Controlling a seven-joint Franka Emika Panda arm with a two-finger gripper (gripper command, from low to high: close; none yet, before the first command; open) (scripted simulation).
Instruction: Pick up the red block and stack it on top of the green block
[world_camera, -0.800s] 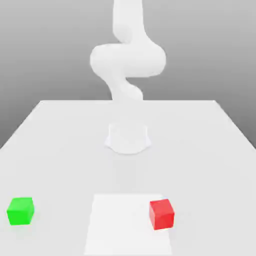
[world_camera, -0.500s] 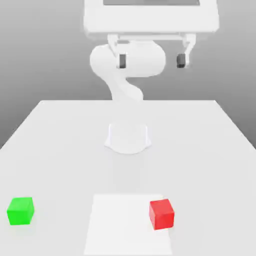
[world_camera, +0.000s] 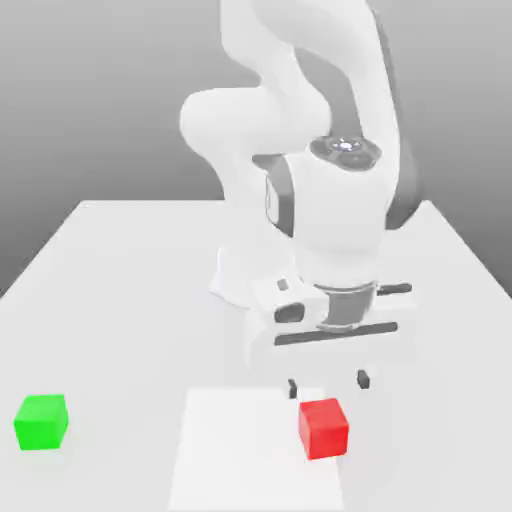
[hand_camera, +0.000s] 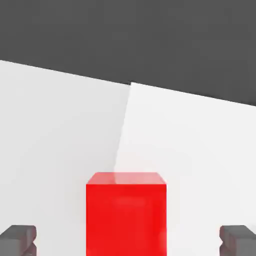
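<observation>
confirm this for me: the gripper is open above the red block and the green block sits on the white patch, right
Not quite: the exterior view shows the green block off the white patch, toward that view's left.

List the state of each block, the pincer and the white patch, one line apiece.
Pincer: open, empty, above the red block.
Red block: not held, upright, over the white patch's edge.
Green block: upright on the table, nothing on top.
White patch: flat, partly covered by the red block.
</observation>
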